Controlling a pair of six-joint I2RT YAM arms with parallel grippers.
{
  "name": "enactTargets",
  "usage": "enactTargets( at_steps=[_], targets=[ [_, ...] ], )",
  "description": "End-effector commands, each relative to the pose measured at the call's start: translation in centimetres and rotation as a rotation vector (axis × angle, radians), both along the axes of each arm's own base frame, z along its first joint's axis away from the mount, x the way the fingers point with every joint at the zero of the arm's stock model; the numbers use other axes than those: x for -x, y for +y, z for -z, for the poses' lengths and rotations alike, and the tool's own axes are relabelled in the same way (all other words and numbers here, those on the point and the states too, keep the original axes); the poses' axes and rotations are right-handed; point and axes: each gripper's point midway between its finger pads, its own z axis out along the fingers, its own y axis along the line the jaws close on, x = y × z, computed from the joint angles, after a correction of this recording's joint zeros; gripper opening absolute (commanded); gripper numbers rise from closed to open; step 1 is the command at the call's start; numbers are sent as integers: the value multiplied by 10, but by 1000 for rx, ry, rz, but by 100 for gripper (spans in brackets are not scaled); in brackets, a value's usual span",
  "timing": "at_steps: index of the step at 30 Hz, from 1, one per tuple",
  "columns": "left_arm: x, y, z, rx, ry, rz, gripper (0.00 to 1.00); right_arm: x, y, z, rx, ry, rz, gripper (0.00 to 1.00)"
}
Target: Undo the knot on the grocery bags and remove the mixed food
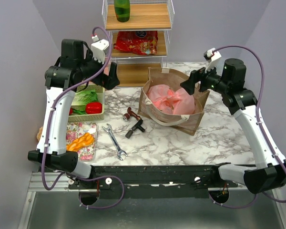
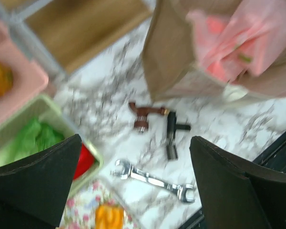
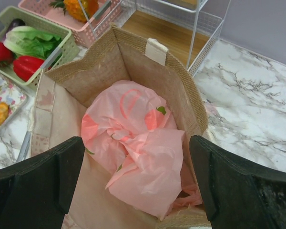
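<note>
Risk: right gripper (image 1: pixel 188 86), jaws wide and empty, hangs over the pink plastic bag (image 3: pixel 138 143) nested in the brown paper bag (image 3: pixel 105 67), table 2 o'clock. Pinching loose film rather than the bunched tie could tear it or lift both bags. Left gripper (image 1: pixel 112 79), 10 o'clock, also wide and empty.

Setting: robot lab test cell, not a home or a shop.
Rig: left arm (image 1: pixel 52 119) and right arm (image 1: pixel 257 131) mounted on a black rail (image 1: pixel 157 174) along the near edge; purple cables (image 1: pixel 260 62) loop off each wrist.
Enclosure: plain pale walls (image 1: pixel 19 47) close in on three sides; bare metal frame (image 1: pixel 38 181) below the rail.
Surface: marble-pattern tabletop (image 1: pixel 181 143).
Props: staged mix of brown paper bag (image 1: pixel 148 102), vegetables (image 1: pixel 88 98) in a green basket (image 1: pixel 86 118), a wrench (image 1: pixel 115 141), a wire shelf (image 1: pixel 152 19) with wooden boards.
Note: groceries and workshop tools share one bench.
</note>
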Motion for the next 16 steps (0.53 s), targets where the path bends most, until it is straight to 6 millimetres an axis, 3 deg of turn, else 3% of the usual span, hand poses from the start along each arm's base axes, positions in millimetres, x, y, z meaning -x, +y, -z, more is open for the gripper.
enactTargets(
  at_steps=[1, 3, 6, 12, 16],
  targets=[
    [31, 57, 72, -156, 253, -146, 98, 1, -5, -13, -132, -4, 14, 100],
    [35, 69, 88, -133, 265, -192, 98, -1, -14, -9, -148, 17, 39, 100],
    [32, 76, 96, -123, 230, -248, 99, -2, -24, -9, -150, 8, 69, 100],
    [18, 68, 82, -61, 225, -257, 99, -2, -43, -12, -166, 8, 121, 100],
    [6, 69, 70, -58, 212, -278, 98, -4, -56, -1, -161, 29, 150, 100]
  ],
)
